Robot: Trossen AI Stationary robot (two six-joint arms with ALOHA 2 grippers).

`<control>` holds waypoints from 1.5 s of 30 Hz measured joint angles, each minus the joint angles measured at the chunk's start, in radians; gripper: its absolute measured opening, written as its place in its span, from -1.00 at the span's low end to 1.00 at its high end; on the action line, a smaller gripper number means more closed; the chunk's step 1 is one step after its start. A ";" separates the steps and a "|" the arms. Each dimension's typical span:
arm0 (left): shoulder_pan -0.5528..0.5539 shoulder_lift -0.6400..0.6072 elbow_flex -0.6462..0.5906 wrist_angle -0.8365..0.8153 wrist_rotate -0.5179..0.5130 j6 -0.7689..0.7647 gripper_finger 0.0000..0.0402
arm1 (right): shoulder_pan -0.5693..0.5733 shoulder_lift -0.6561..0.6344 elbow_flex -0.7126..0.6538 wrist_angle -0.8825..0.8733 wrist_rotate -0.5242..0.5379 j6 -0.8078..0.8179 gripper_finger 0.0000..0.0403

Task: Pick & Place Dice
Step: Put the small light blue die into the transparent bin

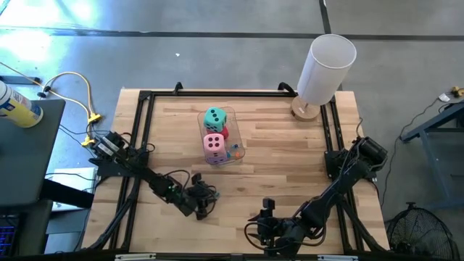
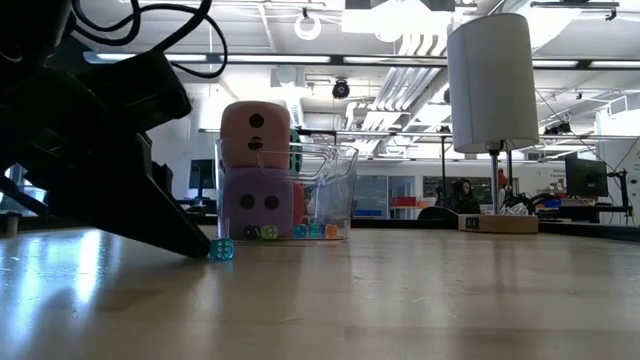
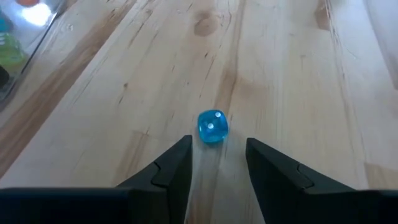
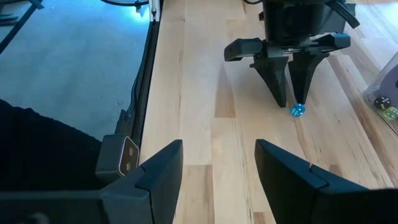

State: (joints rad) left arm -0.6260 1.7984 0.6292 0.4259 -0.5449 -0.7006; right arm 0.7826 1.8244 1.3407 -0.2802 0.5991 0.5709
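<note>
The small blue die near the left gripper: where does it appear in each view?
High view: barely discernible, at the right edge of the left gripper.
Low view: small blue die on the table, left of the clear container.
Left wrist view: centre, just beyond the fingertips.
Right wrist view: right of centre, at mid-height.
Shared landmark: the left gripper.

From above I can barely see the small blue die [image 3: 212,127]; the left gripper [image 1: 204,204] partly covers it. In the low view the left arm [image 2: 90,140] is cut by the picture's edge, and its fingertips I cannot separate. The red die [image 1: 224,132] is mostly hidden between the teal die [image 1: 214,118] and the pink die [image 1: 214,147]. The purple die [image 2: 256,203] shows only partly from above, it is under the pink one. The beads [image 1: 233,153] in the bin [image 1: 240,138] are too small to count. The right gripper [image 1: 268,217] from above is a dark shape; its fingers [image 4: 163,168] are cut off in its own wrist view.
</note>
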 joint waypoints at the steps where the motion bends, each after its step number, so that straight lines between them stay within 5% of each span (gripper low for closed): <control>1: -0.001 0.000 0.000 0.000 -0.006 0.000 -0.28 | 0.000 0.000 0.000 0.000 0.000 0.000 -0.05; 19: -0.014 0.001 -0.001 0.026 -0.045 0.106 -0.28 | 0.000 0.000 0.000 0.000 0.000 0.000 -0.05; 34: -0.014 0.023 0.000 0.043 -0.047 0.047 -0.27 | 0.000 0.000 0.000 0.000 0.000 -0.010 -0.05; 45: -0.073 0.107 0.002 0.172 -0.199 0.093 0.00 | -0.004 0.000 0.000 0.000 0.000 -0.014 -0.05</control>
State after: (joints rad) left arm -0.6993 1.9058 0.6308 0.5980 -0.7437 -0.6077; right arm 0.7784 1.8244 1.3407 -0.2804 0.5991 0.5573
